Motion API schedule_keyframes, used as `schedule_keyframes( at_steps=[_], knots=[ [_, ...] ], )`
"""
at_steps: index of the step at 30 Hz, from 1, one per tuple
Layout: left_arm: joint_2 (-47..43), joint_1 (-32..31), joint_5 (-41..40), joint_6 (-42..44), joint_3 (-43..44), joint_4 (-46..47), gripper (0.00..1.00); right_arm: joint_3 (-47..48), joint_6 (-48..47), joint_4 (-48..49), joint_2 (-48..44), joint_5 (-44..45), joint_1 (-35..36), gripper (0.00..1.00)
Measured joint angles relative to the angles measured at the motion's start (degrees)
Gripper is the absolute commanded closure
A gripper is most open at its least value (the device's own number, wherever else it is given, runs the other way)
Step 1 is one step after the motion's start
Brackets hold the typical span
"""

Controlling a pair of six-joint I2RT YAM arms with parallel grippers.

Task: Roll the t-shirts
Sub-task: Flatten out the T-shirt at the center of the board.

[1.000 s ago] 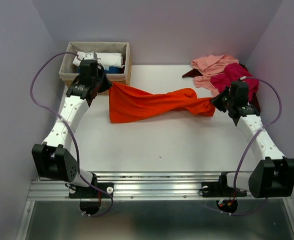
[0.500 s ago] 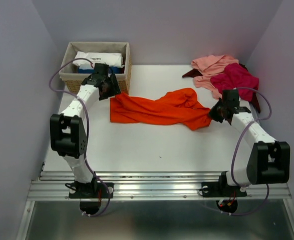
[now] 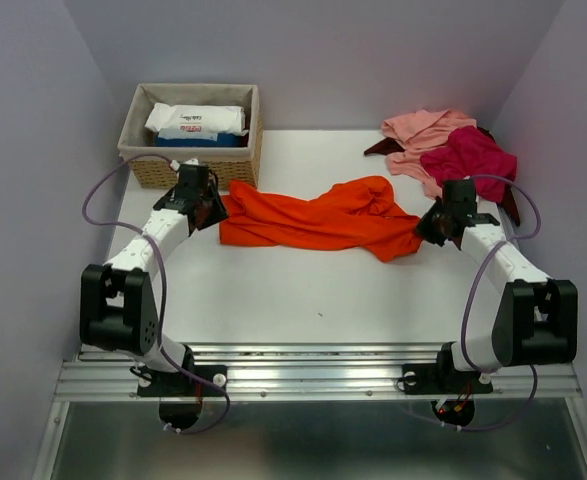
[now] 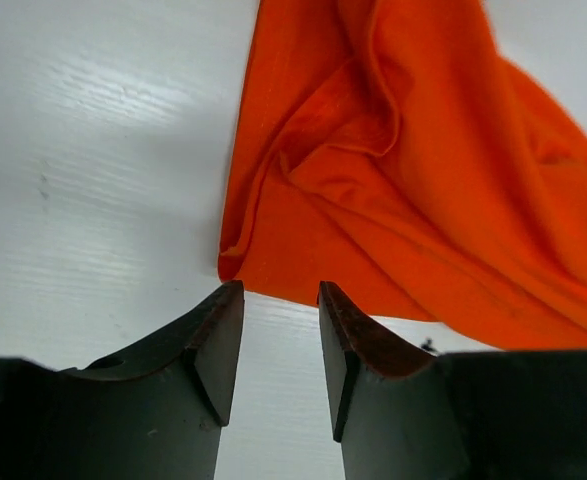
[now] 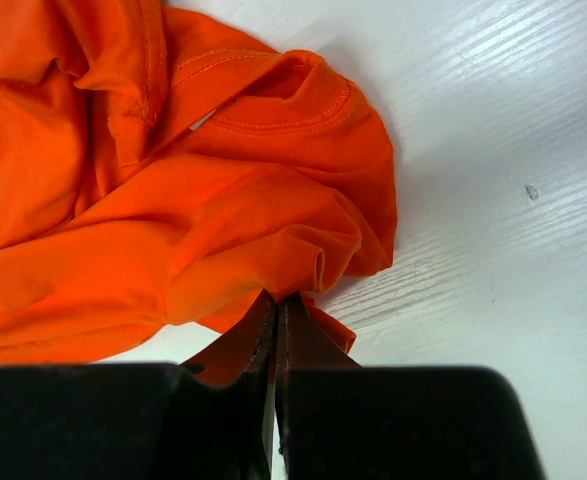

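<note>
The bright orange t-shirt [image 3: 313, 218] lies crumpled across the middle of the table. My left gripper [image 3: 213, 208] is open and empty at the shirt's left edge; in the left wrist view [image 4: 278, 300] only white table shows between its jaws, and the orange cloth [image 4: 403, 180] starts just ahead of them. My right gripper [image 3: 426, 225] is shut on a fold at the shirt's right end; in the right wrist view [image 5: 276, 300] the cloth [image 5: 173, 200] bunches at its tips. The salmon pink [image 3: 423, 128], magenta [image 3: 468, 152] and dark maroon [image 3: 377, 147] t-shirts are piled at the back right.
A woven wicker basket [image 3: 256, 120] stands at the back left, just behind my left gripper, with a white packet [image 3: 198, 120] inside. Purple walls close in the left, right and back. A metal rail [image 3: 303, 370] runs along the near edge.
The orange shirt, held stretched between both grippers a second ago, now lies slack on the table. My left gripper has let go and drawn back from the basket. The right gripper still holds.
</note>
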Motion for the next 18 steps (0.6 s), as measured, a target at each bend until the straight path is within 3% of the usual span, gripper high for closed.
schedule_keyframes(
  at_steps=[3,7,18],
  knots=[
    [6.8,0.0,1.9,-0.9,-2.4,2.5,0.58,-0.6,0.0,0.3,-0.3,0.0,0.0,0.99],
    [12.5,0.0,4.1,-1.5,-2.4,5.0,0.55,-0.9,0.0,0.2,-0.9,-0.1,0.0,0.99],
    [16.5,0.0,4.5,-3.0,0.7,8.1,0.55,-1.6,0.0,0.3,-1.0,-0.8,0.0,0.99]
  ],
)
